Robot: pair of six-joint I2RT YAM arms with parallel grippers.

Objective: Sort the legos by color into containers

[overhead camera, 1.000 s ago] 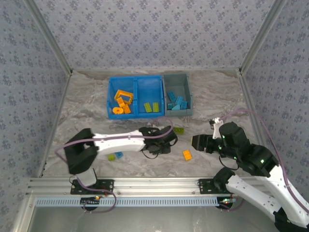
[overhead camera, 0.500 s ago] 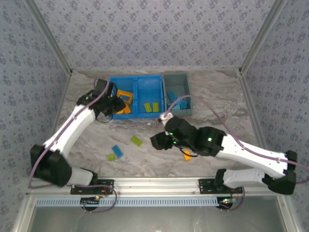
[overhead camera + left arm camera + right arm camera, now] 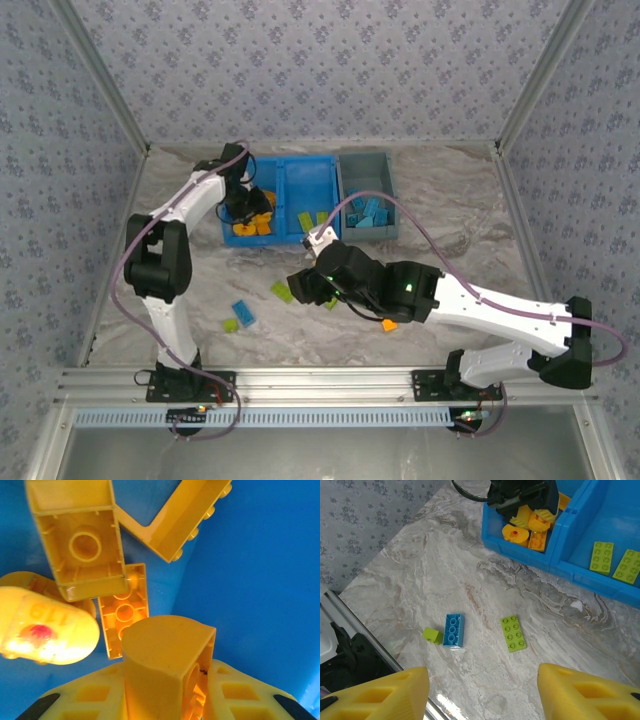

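On the near side of the blue bin (image 3: 517, 554), a blue brick (image 3: 453, 629), a small lime piece (image 3: 433, 635) and a lime brick (image 3: 513, 633) lie on the desk (image 3: 420, 555). The right end effector (image 3: 482, 695) is near them, fingers spread and empty. Over the bin's left compartment, the left end effector (image 3: 165, 696) clenches an orange rounded brick (image 3: 160, 665) above other orange legos (image 3: 85, 545). The right compartment holds two lime bricks (image 3: 601, 556).

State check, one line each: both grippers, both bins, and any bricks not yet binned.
left gripper, shut on an orange rounded block, in the blue bin left compartment
right gripper, open, empty, above the table
blue bin, orange pieces left, two lime bricks right
grey bin, holds blue bricks
lime plate, blue brick, small lime brick, orange brick, loose on table
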